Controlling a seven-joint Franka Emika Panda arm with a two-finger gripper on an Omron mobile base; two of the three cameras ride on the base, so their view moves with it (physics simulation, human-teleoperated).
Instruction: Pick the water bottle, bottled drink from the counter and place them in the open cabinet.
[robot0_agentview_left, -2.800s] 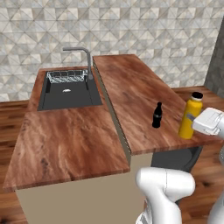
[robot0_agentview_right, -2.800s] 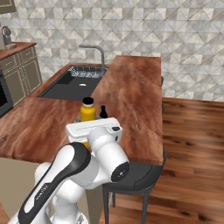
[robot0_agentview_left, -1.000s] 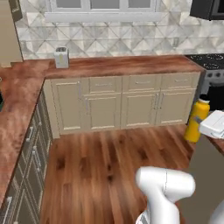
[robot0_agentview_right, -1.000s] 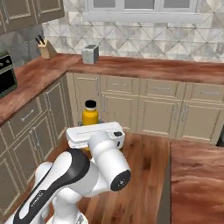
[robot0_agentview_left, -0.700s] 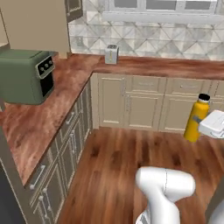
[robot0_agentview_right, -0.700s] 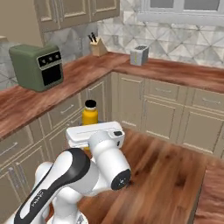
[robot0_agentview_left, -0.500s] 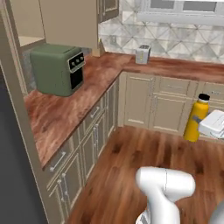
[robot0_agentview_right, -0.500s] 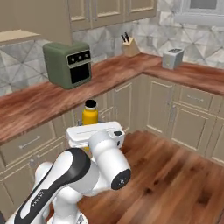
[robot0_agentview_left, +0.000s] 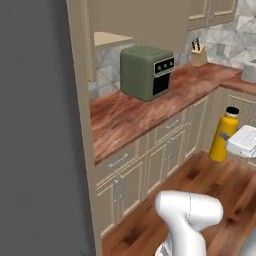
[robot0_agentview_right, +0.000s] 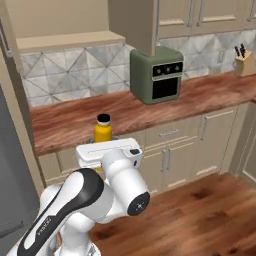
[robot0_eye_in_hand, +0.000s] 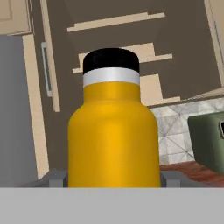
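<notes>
Yellow water bottle (robot0_eye_in_hand: 114, 135) upright between jaws, pinched on both sides, black cap above.

Yellow, black-capped water bottle (robot0_eye_in_hand: 114, 131) stands upright, clamped in the pincer (robot0_eye_in_hand: 114, 178).

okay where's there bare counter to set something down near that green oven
The counter is bare left of the green oven, from there to the tall panel beside the wall. Another bare stretch runs right of the oven up to the knife block. The open cabinet shelf above looks bare too. The gripper grips the water bottle.
</notes>
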